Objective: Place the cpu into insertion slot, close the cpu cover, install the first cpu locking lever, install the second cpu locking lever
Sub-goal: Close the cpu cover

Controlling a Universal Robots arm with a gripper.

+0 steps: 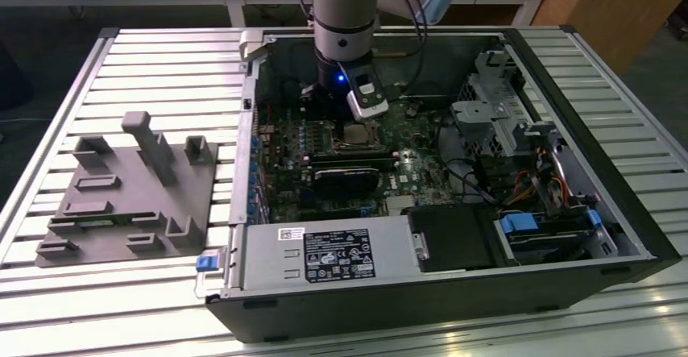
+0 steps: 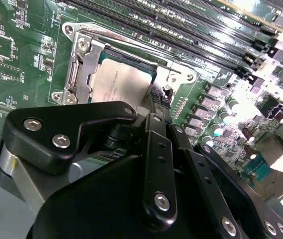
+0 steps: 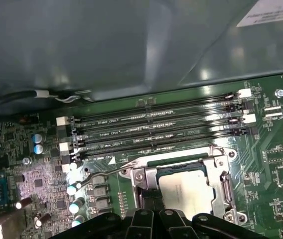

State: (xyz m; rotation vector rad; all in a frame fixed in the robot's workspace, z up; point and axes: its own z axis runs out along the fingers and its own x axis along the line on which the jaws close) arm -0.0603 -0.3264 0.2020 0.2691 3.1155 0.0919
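The cpu [image 2: 117,82] [image 3: 186,190] lies flat in the insertion slot [image 2: 129,59], its silver-grey top up. The silvery cpu cover [image 2: 76,67] [image 3: 179,172] lies down around it, framing the chip. A thin wire locking lever [image 3: 104,174] sticks out sideways from the socket's corner over the board. My gripper [image 2: 154,105] [image 3: 151,198] is shut, with its black fingers together at the socket's edge beside the chip and nothing visibly between them. In the exterior view the gripper [image 1: 353,131] reaches down into the open computer case [image 1: 581,212] over the socket [image 1: 355,138].
Long black memory slots [image 3: 156,127] run just beside the socket. Capacitors [image 3: 38,142] and connectors stand on the green board [image 2: 12,50]. A black graphics card [image 1: 346,181], drive cages [image 1: 489,111] and cables crowd the case. A grey fixture [image 1: 129,196] sits on the table at the exterior view's left.
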